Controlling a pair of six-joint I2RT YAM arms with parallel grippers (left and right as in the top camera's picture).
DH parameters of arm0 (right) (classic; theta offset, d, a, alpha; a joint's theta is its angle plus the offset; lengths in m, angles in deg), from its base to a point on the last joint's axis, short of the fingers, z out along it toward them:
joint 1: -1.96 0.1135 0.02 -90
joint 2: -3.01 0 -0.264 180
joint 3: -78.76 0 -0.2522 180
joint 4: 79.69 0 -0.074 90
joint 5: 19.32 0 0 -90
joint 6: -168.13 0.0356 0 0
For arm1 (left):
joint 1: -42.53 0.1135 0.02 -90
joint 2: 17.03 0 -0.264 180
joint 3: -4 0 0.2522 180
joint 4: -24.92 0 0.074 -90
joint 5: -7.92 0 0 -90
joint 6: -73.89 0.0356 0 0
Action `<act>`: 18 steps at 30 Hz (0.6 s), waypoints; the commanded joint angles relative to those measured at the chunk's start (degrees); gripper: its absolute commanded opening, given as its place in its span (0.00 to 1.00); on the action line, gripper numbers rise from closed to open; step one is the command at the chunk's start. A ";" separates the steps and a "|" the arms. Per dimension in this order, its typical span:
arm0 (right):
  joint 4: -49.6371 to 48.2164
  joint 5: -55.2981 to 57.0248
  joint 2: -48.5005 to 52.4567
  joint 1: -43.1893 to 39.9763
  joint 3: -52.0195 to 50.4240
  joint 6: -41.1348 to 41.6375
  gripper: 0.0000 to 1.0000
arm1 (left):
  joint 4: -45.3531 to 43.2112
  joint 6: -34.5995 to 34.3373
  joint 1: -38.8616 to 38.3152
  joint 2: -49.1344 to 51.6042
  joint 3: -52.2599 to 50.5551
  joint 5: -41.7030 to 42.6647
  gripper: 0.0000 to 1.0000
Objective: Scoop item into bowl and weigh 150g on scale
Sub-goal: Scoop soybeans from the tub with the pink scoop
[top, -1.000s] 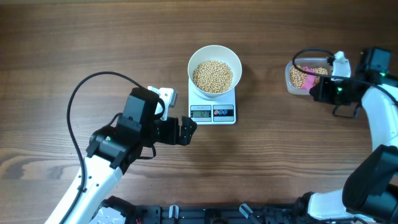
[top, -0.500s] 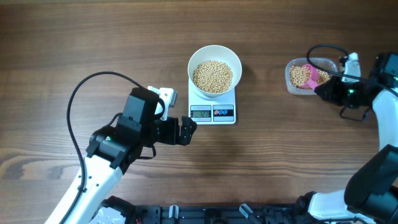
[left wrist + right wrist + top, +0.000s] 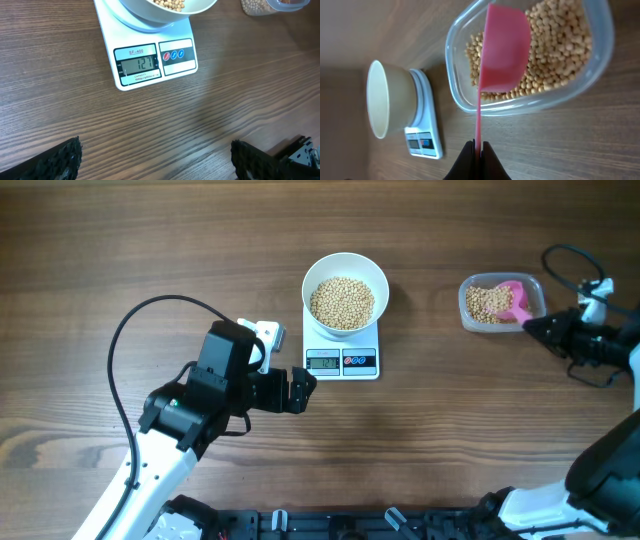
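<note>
The white bowl (image 3: 345,290) holds tan beans (image 3: 342,302) and stands on the white scale (image 3: 342,360), whose display (image 3: 138,64) reads 127. My left gripper (image 3: 304,390) hovers open just left of the scale's front edge, nothing between its fingers (image 3: 60,157). My right gripper (image 3: 532,326) is shut on the thin handle of the pink scoop (image 3: 503,47). The scoop's cup lies in the clear tub (image 3: 502,302) of beans (image 3: 560,45) at the right.
A black cable (image 3: 150,320) loops over the table behind my left arm. Another cable (image 3: 570,260) curls above my right arm near the table's right edge. Bare wood lies between the scale and the tub.
My right gripper has drawn back to the right with the scoop's handle, so the pink scoop's cup now shows in the tub. The left arm has not moved.
</note>
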 commanded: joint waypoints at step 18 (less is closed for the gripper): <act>6.01 -26.99 3.67 -7.43 -0.09 -2.54 0.05 | -0.17 1.18 0.37 0.13 0.57 0.52 1.00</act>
